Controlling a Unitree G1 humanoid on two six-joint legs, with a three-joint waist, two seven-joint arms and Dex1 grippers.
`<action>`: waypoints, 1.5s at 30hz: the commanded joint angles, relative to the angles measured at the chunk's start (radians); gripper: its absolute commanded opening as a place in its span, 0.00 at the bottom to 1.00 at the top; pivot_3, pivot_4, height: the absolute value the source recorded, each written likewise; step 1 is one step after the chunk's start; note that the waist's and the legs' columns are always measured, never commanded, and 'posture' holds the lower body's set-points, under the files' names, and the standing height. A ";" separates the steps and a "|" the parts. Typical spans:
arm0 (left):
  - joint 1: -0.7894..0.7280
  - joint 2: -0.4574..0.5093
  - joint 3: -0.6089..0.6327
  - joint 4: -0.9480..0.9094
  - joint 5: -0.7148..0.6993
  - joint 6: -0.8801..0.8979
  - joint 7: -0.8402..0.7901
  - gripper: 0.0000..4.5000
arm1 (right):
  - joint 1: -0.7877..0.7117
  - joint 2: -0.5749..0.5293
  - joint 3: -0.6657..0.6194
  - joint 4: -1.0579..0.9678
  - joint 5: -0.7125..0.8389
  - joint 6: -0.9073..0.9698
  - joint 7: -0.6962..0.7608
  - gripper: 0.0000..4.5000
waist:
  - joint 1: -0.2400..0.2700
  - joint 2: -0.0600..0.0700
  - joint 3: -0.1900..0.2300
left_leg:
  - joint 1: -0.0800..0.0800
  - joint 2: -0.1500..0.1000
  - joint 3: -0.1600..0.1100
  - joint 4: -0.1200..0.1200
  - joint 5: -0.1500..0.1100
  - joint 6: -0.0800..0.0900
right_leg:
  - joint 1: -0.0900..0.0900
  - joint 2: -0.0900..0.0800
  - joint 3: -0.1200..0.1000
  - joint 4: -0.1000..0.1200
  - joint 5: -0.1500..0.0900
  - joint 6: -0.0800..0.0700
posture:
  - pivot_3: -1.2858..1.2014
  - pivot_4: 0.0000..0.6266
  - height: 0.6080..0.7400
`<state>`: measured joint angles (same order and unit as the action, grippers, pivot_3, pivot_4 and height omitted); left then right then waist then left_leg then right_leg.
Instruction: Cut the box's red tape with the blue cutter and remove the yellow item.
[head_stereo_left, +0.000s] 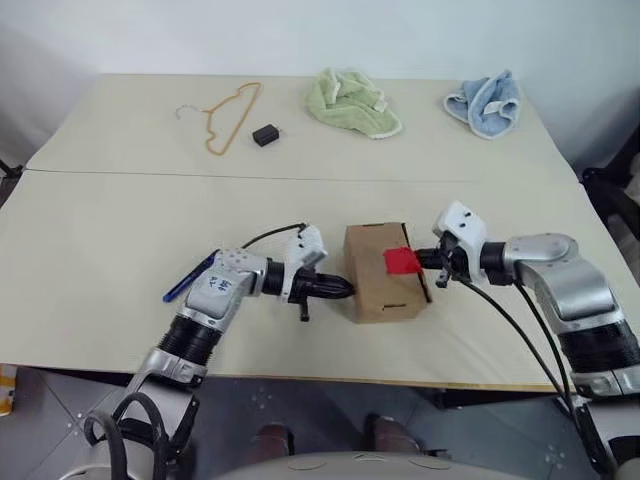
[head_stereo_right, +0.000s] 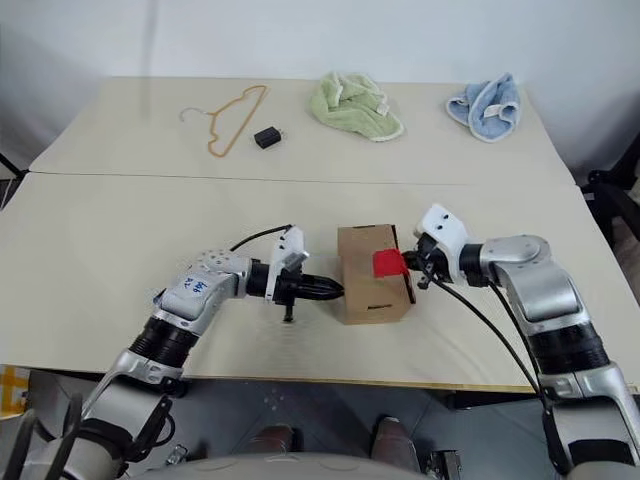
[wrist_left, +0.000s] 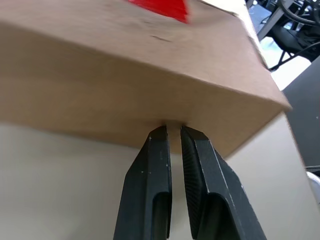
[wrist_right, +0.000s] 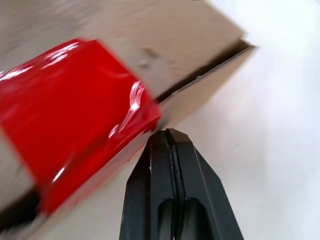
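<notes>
1. In the left eye view we see the box near the front of the bench, with the red tape on its top by the right edge. The left end effector points at the box's left side. The right end effector is at the tape's right edge. The blue cutter lies on the bench behind the left arm, partly hidden by it. Far at the back are a tan hanger, a small black block, a green cloth and a blue cloth, all well away from the box.

2. In the right eye view we see the same things. Here a dark slot shows on the box's top, near its front edge.

3. In the left wrist view we see the two black fingers with a thin gap between them. They hold nothing, and their tips touch the box's brown side wall.

4. In the right wrist view we see the fingers pressed flat together, tips right at the shiny tape's edge. We cannot tell if they pinch it. A top flap looks a bit lifted.
</notes>
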<state>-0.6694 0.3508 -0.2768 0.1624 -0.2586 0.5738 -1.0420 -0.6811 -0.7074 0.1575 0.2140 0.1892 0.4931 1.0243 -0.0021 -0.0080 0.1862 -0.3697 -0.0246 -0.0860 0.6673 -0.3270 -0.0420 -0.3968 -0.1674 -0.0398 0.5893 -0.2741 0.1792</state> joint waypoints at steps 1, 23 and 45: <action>0.004 -0.007 0.005 -0.053 -0.004 0.024 0.030 0.10 | -0.079 0.030 0.015 0.128 -0.042 -0.114 0.023 0.00 | -0.001 0.000 0.000 | 0.000 0.000 0.000 0.000 0.000 0.000 | 0.000 0.000 0.000 0.000 0.000 0.000 | 0.52 0.24 1.00; -0.019 0.126 0.213 -0.098 -0.081 -0.008 0.065 0.10 | -0.171 0.046 -0.056 0.367 -0.050 -0.387 0.155 0.00 | -0.003 0.000 0.000 | 0.000 0.000 0.000 0.000 0.000 0.000 | -0.001 0.000 0.000 0.000 0.000 0.000 | 0.52 0.24 1.00; 0.975 0.596 1.248 0.241 -0.151 -0.354 -0.051 0.99 | 0.374 0.080 -0.317 -0.458 0.407 -0.348 0.268 1.00 | -0.017 0.000 0.000 | 0.004 0.005 0.004 -0.003 -0.004 0.001 | -0.002 0.002 0.001 0.001 0.000 -0.004 | 0.52 0.24 1.00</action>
<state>0.2877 0.9109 0.9009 0.3560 -0.4095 0.2786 -1.0778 -0.3274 -0.6321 -0.1598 -0.1902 0.5853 0.2057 1.2668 -0.0189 -0.0075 0.1865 -0.3662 -0.0198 -0.0819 0.6649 -0.3311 -0.0413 -0.3985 -0.1651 -0.0391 0.5905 -0.2744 0.1756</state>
